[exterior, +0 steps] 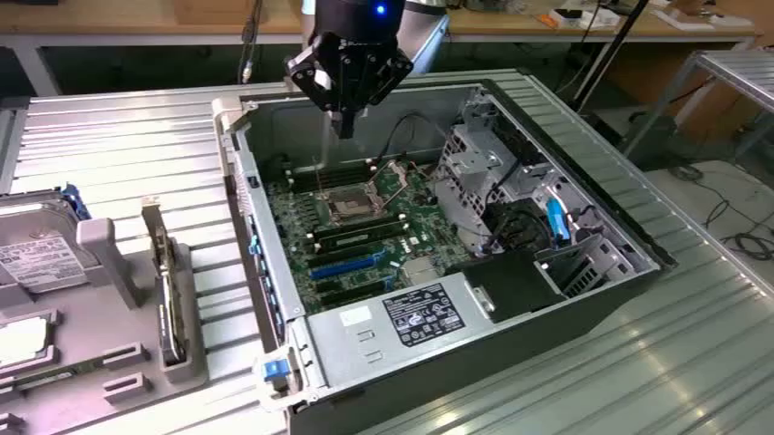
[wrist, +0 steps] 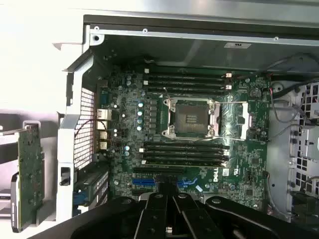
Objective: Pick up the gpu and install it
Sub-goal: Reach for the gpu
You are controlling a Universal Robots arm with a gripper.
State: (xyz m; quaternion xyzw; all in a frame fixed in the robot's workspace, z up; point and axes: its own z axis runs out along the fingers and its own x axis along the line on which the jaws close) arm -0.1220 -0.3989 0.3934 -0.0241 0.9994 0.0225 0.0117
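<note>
The gpu stands on edge in a slot of the grey holder at the exterior view's left, outside the case; it is a thin dark green board with a silver end bracket. In the wrist view the gpu shows beside the case wall. My gripper hangs over the far end of the open computer case, above the motherboard, well apart from the card. Its fingers lie together with nothing between them, over the blue expansion slots.
A silver hard drive with a white label sits in the holder left of the card, and a narrow green memory stick lies nearer the front. Inside the case are the CPU socket, memory slots, drive cage and power supply.
</note>
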